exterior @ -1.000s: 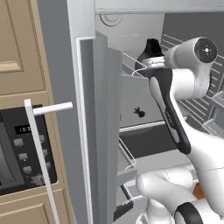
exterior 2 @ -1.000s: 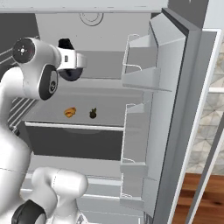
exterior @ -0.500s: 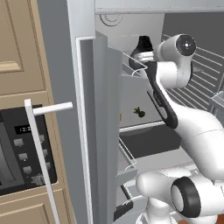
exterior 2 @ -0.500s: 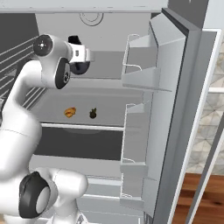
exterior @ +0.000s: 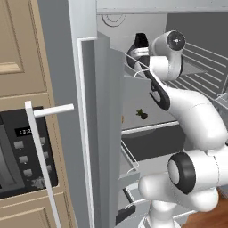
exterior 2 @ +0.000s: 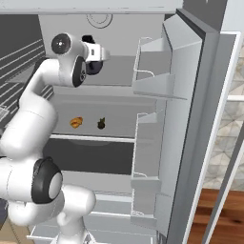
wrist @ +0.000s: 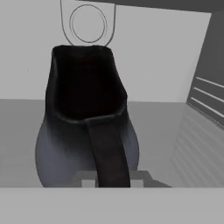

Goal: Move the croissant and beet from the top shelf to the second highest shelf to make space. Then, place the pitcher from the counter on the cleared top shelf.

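End effector point(exterior 2: 97, 52) gripping pitcher point(wrist: 85, 127), croissant point(exterior 2: 76, 122), beet point(exterior 2: 101, 124) below

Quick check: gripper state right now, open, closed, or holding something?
Gripper: closed on the looped handle of the dark grey-black glossy pitcher.

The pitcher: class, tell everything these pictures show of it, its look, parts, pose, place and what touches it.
The pitcher is a glossy dark grey-black jug with a round belly, a narrower neck with a wide open mouth, and a flat strap handle facing the hand camera. It stands upright inside the open fridge at the height of the top shelf. The gripper is at its handle; whether it still grips cannot be told.
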